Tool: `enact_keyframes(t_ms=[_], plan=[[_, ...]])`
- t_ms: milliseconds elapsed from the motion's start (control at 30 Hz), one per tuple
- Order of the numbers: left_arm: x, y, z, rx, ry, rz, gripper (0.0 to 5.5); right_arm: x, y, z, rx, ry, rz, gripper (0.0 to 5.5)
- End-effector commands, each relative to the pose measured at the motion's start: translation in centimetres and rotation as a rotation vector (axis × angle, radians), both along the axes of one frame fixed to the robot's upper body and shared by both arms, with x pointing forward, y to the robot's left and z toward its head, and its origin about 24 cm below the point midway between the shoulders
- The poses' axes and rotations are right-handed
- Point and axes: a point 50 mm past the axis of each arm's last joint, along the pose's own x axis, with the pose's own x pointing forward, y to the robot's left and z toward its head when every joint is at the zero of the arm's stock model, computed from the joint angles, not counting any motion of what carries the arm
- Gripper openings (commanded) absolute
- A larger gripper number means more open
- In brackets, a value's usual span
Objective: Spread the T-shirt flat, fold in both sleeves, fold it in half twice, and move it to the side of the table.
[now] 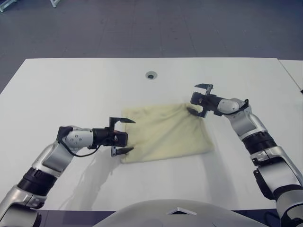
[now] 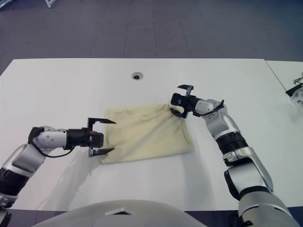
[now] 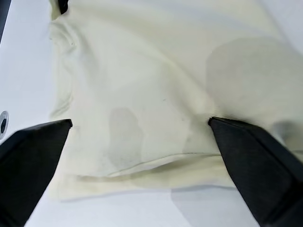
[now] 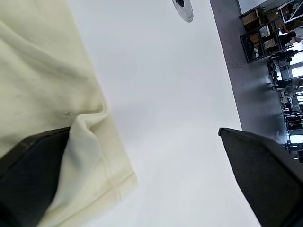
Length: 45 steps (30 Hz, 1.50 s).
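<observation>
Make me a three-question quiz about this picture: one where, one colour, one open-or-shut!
1. Where is the T-shirt? A) in the middle of the table B) on the floor C) hanging off the edge
2. What colour is it? A) red B) pale yellow C) black
3. The left gripper is: A) shut on a cup B) shut on nothing C) open
Answers: 1 A, bare table shows all round it; 2 B, the cloth is pale yellow; 3 C, its jaws stand wide apart.
</observation>
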Motion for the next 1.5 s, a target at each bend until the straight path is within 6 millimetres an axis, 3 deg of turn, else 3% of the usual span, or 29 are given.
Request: enact_keyframes(t_ms=[33,167,267,500,667,867,967,1100,1200,1300,1367,1500], plan=[[3.9,1.1,-1.0,0.215,0.015,-0.054,5.38,-3.7,-2.7,-1.4,-0.017,0.13,-0.078,5.4],[7.7,-0.7,-0.3,0.271,-0.059,-0.137,5.38,-7.4,-3.0,-1.1,-0.008,0.178,-0.077,5.4],[9.4,-1.9,0.1,0.318,-0.108,-0.195,5.38,-9.7,-2.7,-0.9,-0.012,0.227,-0.07,5.4],[12.7,-7.0,1.0,0.457,-0.357,-0.3,5.38,-14.9,0.3,0.0,0.116,0.387,-0.02,5.4],[13.0,-9.4,0.1,0.465,-0.448,-0.314,5.38,-14.8,1.7,0.9,0.196,0.399,-0.046,5.4],[13.5,-10.0,0.7,0.415,-0.544,-0.273,5.38,-14.0,1.8,2.9,0.284,0.34,-0.1,5.4],[14.2,-10.3,2.5,0.32,-0.638,-0.238,5.38,-13.9,1.7,5.0,0.352,0.284,-0.116,5.4],[14.7,-11.1,6.7,0.083,-0.851,-0.221,5.38,-14.7,1.0,7.0,0.364,0.201,-0.095,5.4],[15.0,-10.7,9.4,-0.047,-0.932,-0.178,5.38,-16.3,0.3,6.4,0.242,0.198,-0.004,5.4],[14.9,-8.3,11.0,-0.174,-0.886,-0.078,5.38,-18.5,-0.2,4.8,0.152,0.278,0.118,5.4],[14.0,-5.7,10.2,-0.274,-0.78,-0.032,5.38,-19.1,-0.4,4.4,0.138,0.257,0.164,5.4],[10.2,-1.3,6.0,-0.379,-0.603,0.012,5.38,-20.3,-1.4,2.4,0.061,0.25,0.207,5.4]])
